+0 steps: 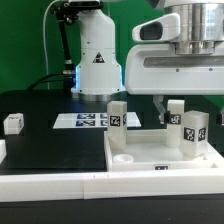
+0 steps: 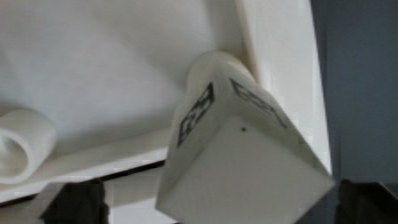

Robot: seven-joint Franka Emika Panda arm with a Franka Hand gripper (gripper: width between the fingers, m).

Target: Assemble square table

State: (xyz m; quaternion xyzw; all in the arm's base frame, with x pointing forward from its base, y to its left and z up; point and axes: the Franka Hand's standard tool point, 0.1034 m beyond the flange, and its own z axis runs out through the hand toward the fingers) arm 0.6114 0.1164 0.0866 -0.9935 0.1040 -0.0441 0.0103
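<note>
The white square slab (image 1: 150, 152) lies rim-up at the exterior view's right. One tagged leg (image 1: 117, 116) stands at its far left corner. Two more legs (image 1: 176, 113) (image 1: 194, 131) stand near its right side, under my gripper (image 1: 186, 108). Another leg (image 1: 13, 123) lies loose at the exterior view's left. In the wrist view a tagged leg (image 2: 240, 150) stands upright in the slab's (image 2: 107, 70) corner against the raised rim (image 2: 276, 50). My gripper (image 2: 214, 208) is open, its dark fingers (image 2: 71, 205) on either side of the leg with gaps showing.
The marker board (image 1: 85, 120) lies on the black table behind the slab. The robot base (image 1: 97, 60) stands at the back. A long white border bar (image 1: 50, 185) runs along the front. A round socket (image 2: 18, 145) sits on the slab beside the leg.
</note>
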